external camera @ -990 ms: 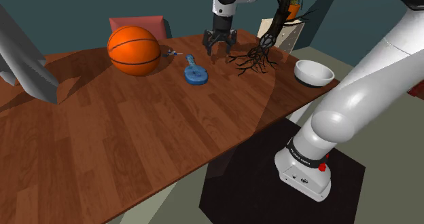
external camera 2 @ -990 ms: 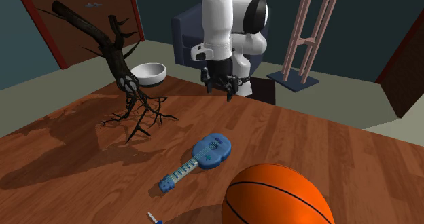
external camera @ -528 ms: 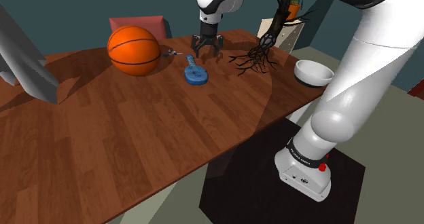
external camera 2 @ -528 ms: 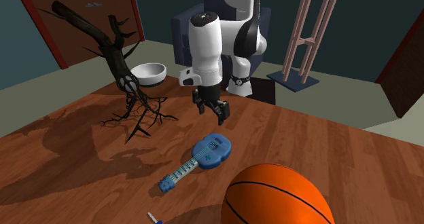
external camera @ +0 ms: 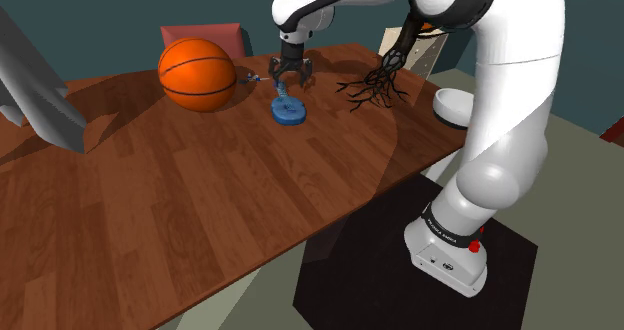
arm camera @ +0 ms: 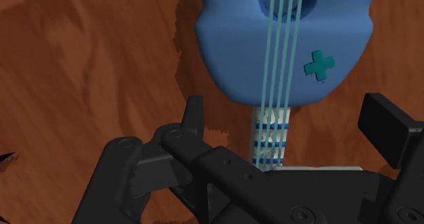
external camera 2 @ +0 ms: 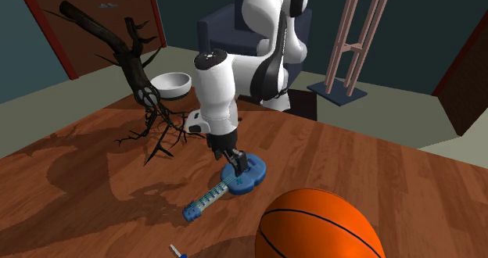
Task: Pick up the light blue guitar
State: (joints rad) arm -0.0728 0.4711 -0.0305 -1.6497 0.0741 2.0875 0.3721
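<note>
The light blue toy guitar (external camera: 290, 111) lies flat on the wooden table (external camera: 200, 208), between the basketball and the dark branch. In the second exterior view its round body (external camera 2: 252, 178) points toward the arm and its neck (external camera 2: 205, 200) toward the camera. My black gripper (external camera: 289, 78) hangs just above it, low over the join of body and neck (external camera 2: 235, 164). In the wrist view the gripper (arm camera: 289, 114) is open. Its fingers (arm camera: 193, 114) stand wide apart on either side of the striped neck (arm camera: 272, 131), without touching it. The blue body (arm camera: 285, 46) lies just ahead.
An orange basketball (external camera: 197, 74) rests close to the guitar on the shoulder view's left. A dark bare branch (external camera: 385, 73) and a white bowl (external camera: 450, 106) stand to the right. A small pen-like thing (external camera 2: 178, 252) lies near the ball. A grey slanted object (external camera: 40, 98) is far left.
The arm has swung toward the shoulder view's left and come down, bringing the open gripper from beside the branch to just over the guitar. The guitar has stayed where it was.
</note>
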